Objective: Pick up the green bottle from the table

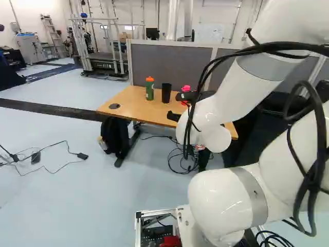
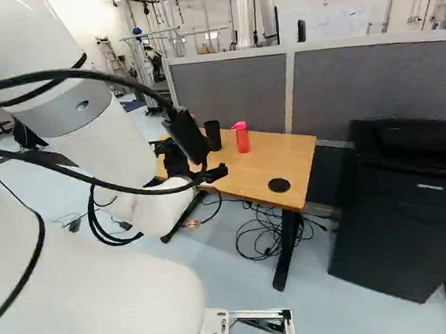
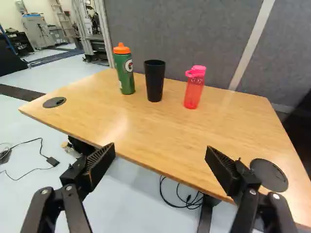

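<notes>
The gripper (image 1: 175, 106) is up at the near edge of the wooden table (image 1: 131, 109) in the left base view. In the wrist view the gripper (image 3: 161, 154) has its two black fingers wide apart with nothing between them. The green bottle (image 3: 125, 73) with an orange cap stands upright toward the far side of the tabletop, ahead of the fingers and off to one side; the left base view also shows the green bottle (image 1: 149, 90). It does not touch the gripper. In the right base view the arm hides it.
A black cup (image 3: 154, 80) stands beside the green bottle, and a pink bottle (image 3: 194, 88) is beyond the cup. Grey partitions (image 2: 365, 82) rise behind the table. Cables (image 1: 182, 157) lie on the floor under it. A black cabinet (image 2: 405, 212) stands at the right of the right base view.
</notes>
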